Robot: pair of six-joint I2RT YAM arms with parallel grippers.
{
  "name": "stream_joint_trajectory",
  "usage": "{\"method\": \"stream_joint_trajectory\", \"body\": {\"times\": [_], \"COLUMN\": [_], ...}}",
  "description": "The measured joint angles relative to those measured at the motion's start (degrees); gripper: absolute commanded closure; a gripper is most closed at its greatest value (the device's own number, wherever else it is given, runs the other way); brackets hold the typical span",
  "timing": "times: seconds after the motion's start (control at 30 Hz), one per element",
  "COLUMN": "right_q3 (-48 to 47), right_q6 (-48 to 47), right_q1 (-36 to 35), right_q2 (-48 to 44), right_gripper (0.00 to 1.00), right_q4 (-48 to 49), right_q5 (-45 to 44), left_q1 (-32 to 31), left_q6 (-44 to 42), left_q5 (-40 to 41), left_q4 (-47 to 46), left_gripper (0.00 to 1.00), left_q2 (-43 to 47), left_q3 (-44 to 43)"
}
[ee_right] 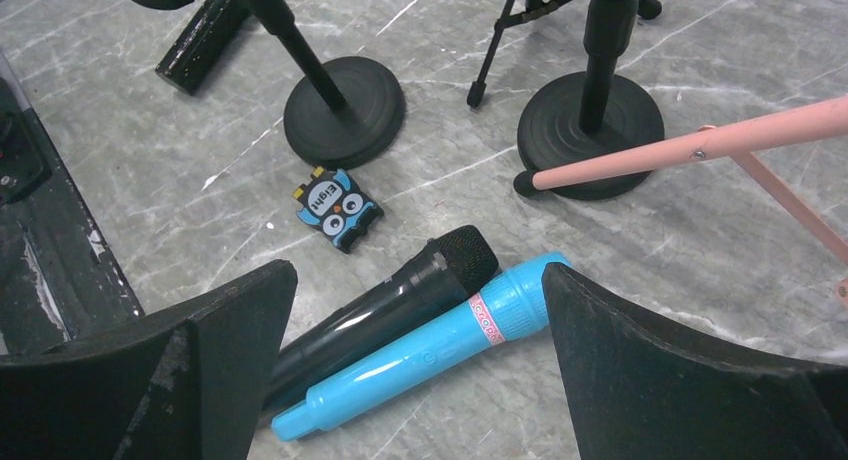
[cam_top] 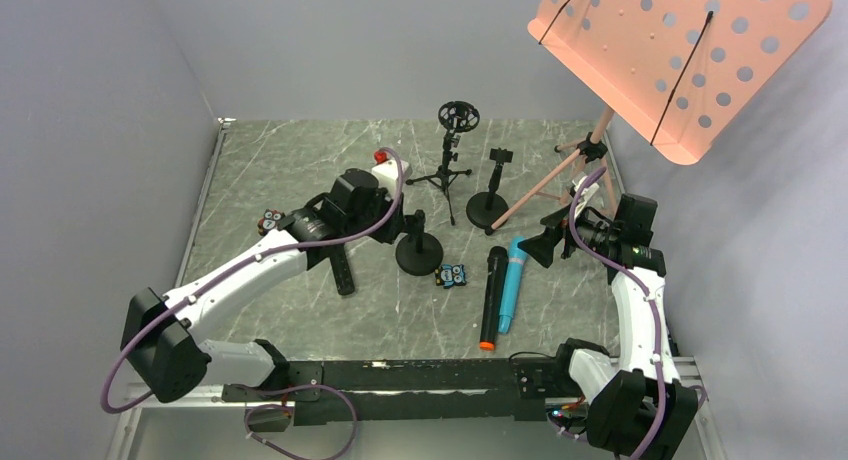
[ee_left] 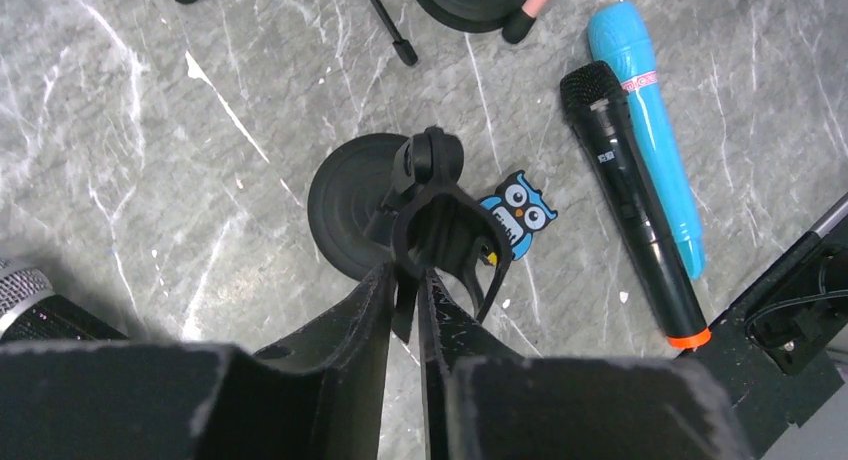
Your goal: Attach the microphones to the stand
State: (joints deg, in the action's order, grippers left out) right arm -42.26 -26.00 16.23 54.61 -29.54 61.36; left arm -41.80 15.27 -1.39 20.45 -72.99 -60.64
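My left gripper [cam_top: 400, 225] is shut on the black clip [ee_left: 440, 220] at the top of a small round-base stand [cam_top: 418, 252]; in the left wrist view my gripper [ee_left: 408, 275] pinches a thin tab of the clip above the base [ee_left: 340, 205]. The black microphone with the silver mesh head [cam_top: 342, 270] lies on the table left of that stand, its mesh [ee_left: 22, 285] just showing. The all-black microphone with the orange ring [cam_top: 492, 298] and the light blue microphone [cam_top: 511, 280] lie side by side. My right gripper [cam_top: 545, 248] hovers over them, open and empty [ee_right: 418, 275].
A blue owl figure [cam_top: 451, 275] lies between the round-base stand and the two microphones. A tripod stand with a ring mount [cam_top: 455, 120] and a second round-base stand [cam_top: 490, 205] are at the back. A pink music stand [cam_top: 680, 50] rises at the back right, its legs [ee_right: 690, 145] near my right gripper.
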Motion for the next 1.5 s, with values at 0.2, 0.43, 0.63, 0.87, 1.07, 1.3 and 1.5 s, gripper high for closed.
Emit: {"method": "stream_joint_trajectory", "body": {"times": [0.2, 0.43, 0.63, 0.87, 1.07, 1.3, 1.5], "right_q3": [0.0, 0.0, 0.0, 0.0, 0.0, 0.0, 0.0], "right_q6": [-0.2, -0.6, -0.7, -0.7, -0.7, -0.9, -1.0], "right_q1": [-0.2, -0.2, -0.2, -0.2, -0.2, -0.2, -0.2], "right_q2": [-0.1, -0.4, -0.4, -0.4, -0.3, 0.2, 0.6], "right_gripper": [0.00, 0.00, 0.00, 0.00, 0.00, 0.00, 0.00], "right_q4": [-0.4, -0.4, -0.4, -0.4, -0.4, -0.5, -0.6], "right_q5": [-0.4, -0.8, -0.8, -0.8, -0.8, -0.8, -0.8], "left_q1": [-0.7, -0.6, 0.0, 0.7, 0.7, 0.8, 0.7], "left_q6": [-4.2, -15.7, -25.2, -28.3, -28.0, -26.8, -26.1], "left_q5": [-0.6, -5.8, -15.9, -24.2, -30.1, -31.2, -29.2], "left_q4": [-0.1, 0.4, 6.9, 12.1, 8.4, 1.9, -4.7], "left_gripper": [1.00, 1.00, 1.00, 1.00, 1.00, 1.00, 1.00], "left_q2": [-2.3, -0.8, 5.6, 6.7, 9.4, 9.4, 12.3], "left_q3": [-2.3, -1.7, -0.9, -2.9, 0.5, 5.4, 11.0]}}
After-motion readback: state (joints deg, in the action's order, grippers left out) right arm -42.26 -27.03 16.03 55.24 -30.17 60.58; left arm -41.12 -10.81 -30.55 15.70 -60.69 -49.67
